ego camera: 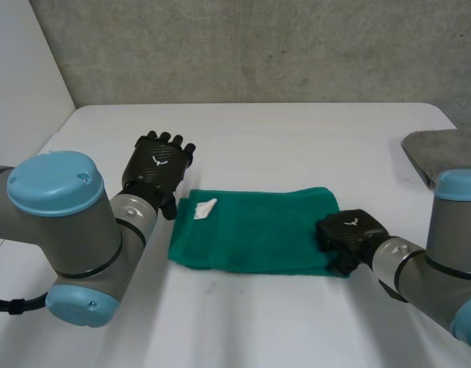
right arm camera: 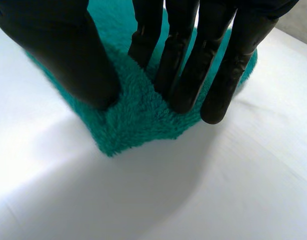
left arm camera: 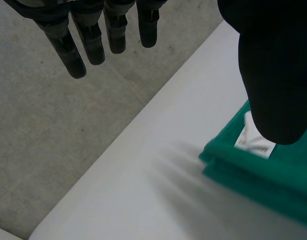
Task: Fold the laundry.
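A green towel [ego camera: 255, 230] lies folded into a long rectangle in the middle of the white table [ego camera: 297, 130], with a white label [ego camera: 205, 208] near its left end. My left hand [ego camera: 159, 170] hovers open just off that left end; its fingers [left arm camera: 76, 55] are straight and spread, and the towel's corner [left arm camera: 263, 180] with the label [left arm camera: 256, 142] sits below its thumb. My right hand [ego camera: 349, 234] is on the towel's near right corner. Its fingers [right arm camera: 186, 65] and thumb dig into the fluffy cloth [right arm camera: 138, 120] and pinch a ridge of it between them.
A grey flat object [ego camera: 443, 153] lies at the table's right edge. A concrete wall stands behind the table. Bare white tabletop stretches in front of and behind the towel.
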{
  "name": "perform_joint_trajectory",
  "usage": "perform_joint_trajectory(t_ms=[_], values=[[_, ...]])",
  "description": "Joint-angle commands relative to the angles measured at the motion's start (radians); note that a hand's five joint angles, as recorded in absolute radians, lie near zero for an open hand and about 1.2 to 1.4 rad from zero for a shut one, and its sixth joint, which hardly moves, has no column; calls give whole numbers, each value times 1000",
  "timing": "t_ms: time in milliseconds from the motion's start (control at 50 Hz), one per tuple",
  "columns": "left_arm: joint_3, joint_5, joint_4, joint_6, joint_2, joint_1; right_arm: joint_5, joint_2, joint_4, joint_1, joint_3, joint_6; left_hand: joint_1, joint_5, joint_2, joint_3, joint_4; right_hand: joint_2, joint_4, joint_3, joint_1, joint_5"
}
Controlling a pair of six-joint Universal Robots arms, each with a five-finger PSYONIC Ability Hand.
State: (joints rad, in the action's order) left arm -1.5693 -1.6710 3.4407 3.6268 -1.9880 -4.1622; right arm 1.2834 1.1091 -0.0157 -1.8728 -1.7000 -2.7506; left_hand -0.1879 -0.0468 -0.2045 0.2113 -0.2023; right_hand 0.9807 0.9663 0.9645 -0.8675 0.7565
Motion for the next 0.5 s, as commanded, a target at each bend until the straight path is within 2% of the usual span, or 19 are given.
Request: perform_joint_trajectory(t_ms=[20,120,220,380,500], values=[[-8,-4,-5,0,5,-3,77,-5,-30,60,19,100,13,47,30,-37,28,416,430,432,-529,465],[-14,-9,-8,0,29,-4,177,35,-43,21,85,181,13,47,30,-37,28,416,430,432,-529,465],[-23,-10,-9,-2,66,-9,224,83,-53,-172,181,307,13,47,30,-37,28,416,430,432,-529,465],[-23,-10,-18,-57,90,-29,179,-44,-73,-452,281,525,13,47,30,-37,28,416,430,432,-529,465],[-15,-10,-26,-125,90,-39,24,-106,-78,-514,260,552,13,47,30,-37,28,416,430,432,-529,465]])
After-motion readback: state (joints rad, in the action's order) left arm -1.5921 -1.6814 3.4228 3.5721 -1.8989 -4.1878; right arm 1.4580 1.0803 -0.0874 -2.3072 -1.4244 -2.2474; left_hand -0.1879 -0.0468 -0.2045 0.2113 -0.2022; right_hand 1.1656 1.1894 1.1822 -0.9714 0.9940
